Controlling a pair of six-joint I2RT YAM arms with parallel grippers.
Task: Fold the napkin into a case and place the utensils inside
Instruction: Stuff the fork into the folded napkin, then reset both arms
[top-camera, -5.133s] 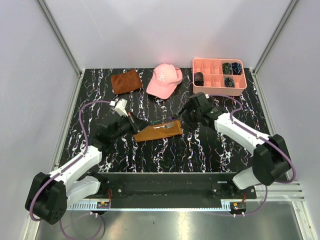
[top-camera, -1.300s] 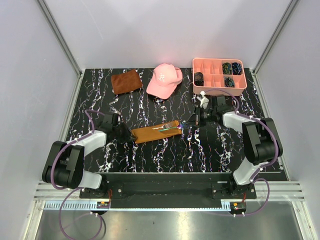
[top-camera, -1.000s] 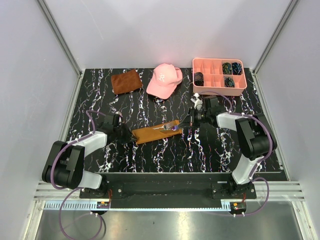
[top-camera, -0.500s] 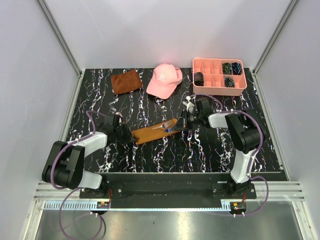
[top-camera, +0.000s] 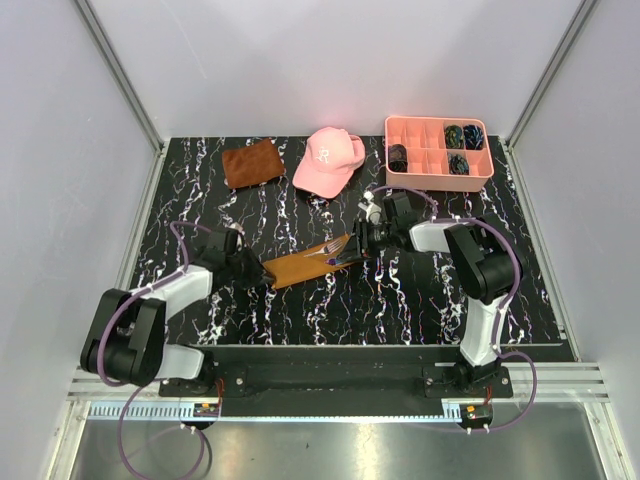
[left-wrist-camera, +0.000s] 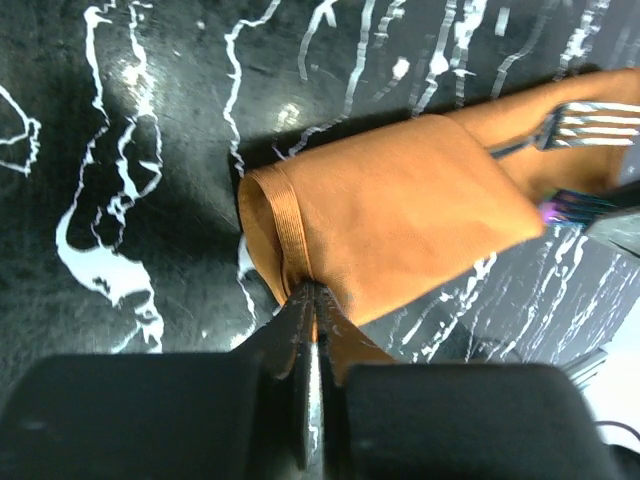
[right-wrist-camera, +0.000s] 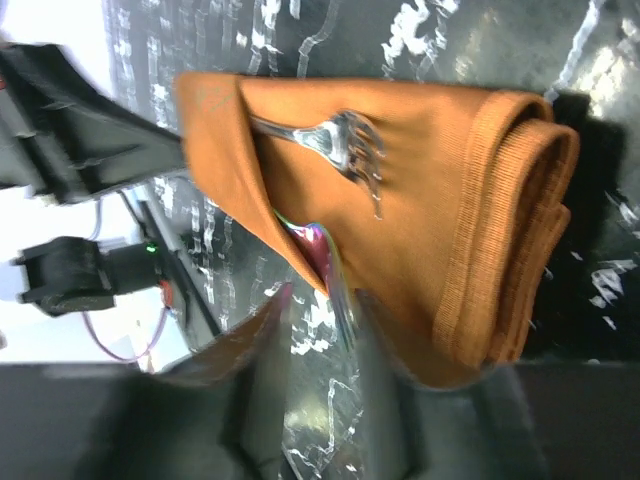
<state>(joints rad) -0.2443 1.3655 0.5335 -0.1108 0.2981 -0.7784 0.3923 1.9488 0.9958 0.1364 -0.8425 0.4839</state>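
The orange-brown napkin (top-camera: 300, 267) lies folded as a long narrow case (left-wrist-camera: 395, 215) in the middle of the table. A fork (top-camera: 338, 245) sticks out of its right end, tines showing (right-wrist-camera: 352, 148). A purple-green utensil (right-wrist-camera: 335, 268) is tucked under the case's flap (right-wrist-camera: 225, 150), its end poking out between my right gripper's (right-wrist-camera: 325, 320) parted fingers. That gripper (top-camera: 362, 244) is open at the case's right end. My left gripper (left-wrist-camera: 312, 292) is shut on the napkin's folded left edge (top-camera: 262, 274).
A pink cap (top-camera: 328, 158) and a darker rust-brown cloth (top-camera: 252, 162) lie at the back. A pink compartment tray (top-camera: 440, 182) with dark items stands at the back right, behind the right arm.
My right gripper moved left to the case's right end with the purple-green utensil, slid it into the case, and its jaws have parted. The left gripper came down and left to the left edge.
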